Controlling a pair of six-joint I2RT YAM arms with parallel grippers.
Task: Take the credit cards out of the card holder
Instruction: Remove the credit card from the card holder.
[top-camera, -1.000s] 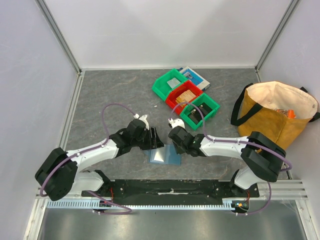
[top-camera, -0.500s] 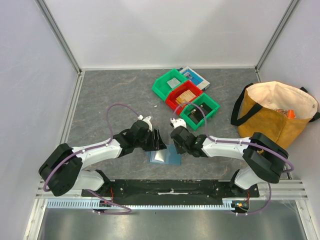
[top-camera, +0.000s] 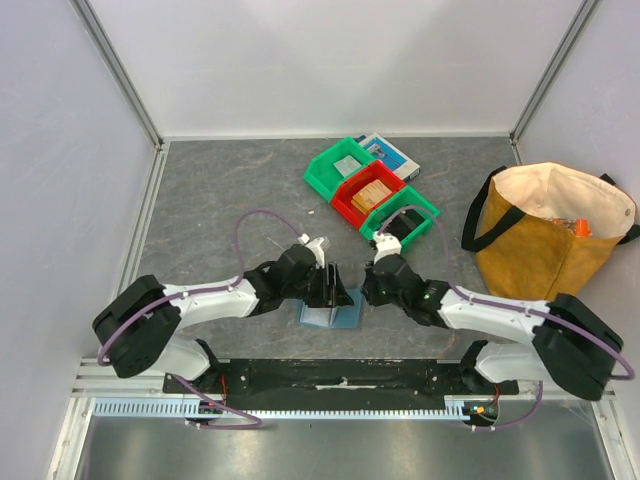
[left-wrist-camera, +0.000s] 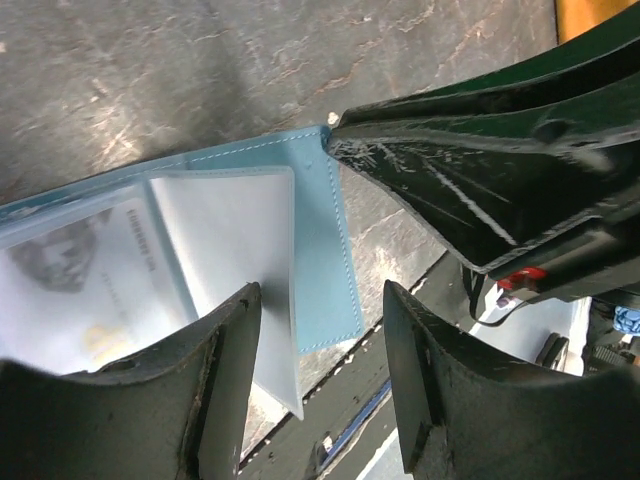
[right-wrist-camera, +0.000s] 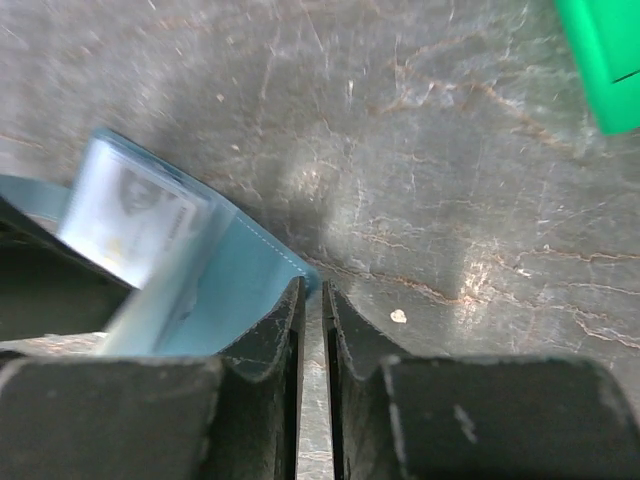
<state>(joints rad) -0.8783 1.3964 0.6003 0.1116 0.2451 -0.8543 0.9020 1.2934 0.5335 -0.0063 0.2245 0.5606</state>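
The slate-blue card holder (top-camera: 330, 314) lies open and flat near the table's front edge. In the left wrist view a pale clear flap sticks out past the holder's (left-wrist-camera: 320, 240) lower edge, and a card with a portrait (left-wrist-camera: 80, 270) sits in a clear pocket. My left gripper (left-wrist-camera: 320, 292) is open, its jaws straddling the holder's right edge. My right gripper (right-wrist-camera: 312, 290) is shut, its tips touching the holder's corner (right-wrist-camera: 250, 290). The portrait card (right-wrist-camera: 130, 215) also shows there. In the top view both grippers, left (top-camera: 333, 290) and right (top-camera: 366, 290), meet over the holder.
A green bin (top-camera: 345, 165), a red bin (top-camera: 368, 192) and another green bin (top-camera: 402, 220) stand in a diagonal row behind the grippers. A blue-and-white flat box (top-camera: 395, 157) lies behind them. A tan bag (top-camera: 550, 235) stands at the right.
The left arm has reached right. The left gripper has moved onto the holder's right edge, and the right gripper has risen a little at the holder's corner.
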